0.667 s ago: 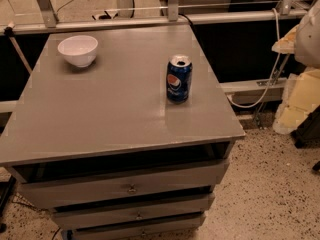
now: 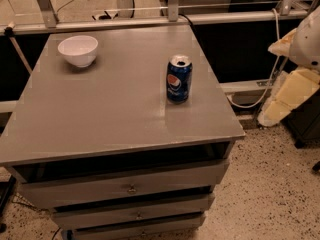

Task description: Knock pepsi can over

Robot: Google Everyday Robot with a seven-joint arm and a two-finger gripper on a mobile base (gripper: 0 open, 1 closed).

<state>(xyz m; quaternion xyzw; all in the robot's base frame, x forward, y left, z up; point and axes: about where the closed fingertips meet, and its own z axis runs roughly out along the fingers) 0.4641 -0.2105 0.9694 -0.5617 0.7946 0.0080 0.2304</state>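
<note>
One can upright, tool off at 3 o'clock, tip not yet done.
Pepsi can (image 2: 178, 79) stands near worktop (image 2: 100, 109) right edge; white bowl (image 2: 78, 50) at 10 o'clock, well apart. Tool (image 2: 287, 96) hangs past the edge, open or closed can't tell. Risk: low push on smooth grey top slides can vs tipping; once down it may roll off onto speckled floor (image 2: 270, 184). Drawers (image 2: 130, 189) below, rail (image 2: 225, 18) behind.

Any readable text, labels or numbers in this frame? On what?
pepsi can: round red-white-blue logo only; the pale marks under it are too blurred to read.
white bowl, grey cabinet: no text.
gripper: in view at the right edge, with no legible markings.
</note>
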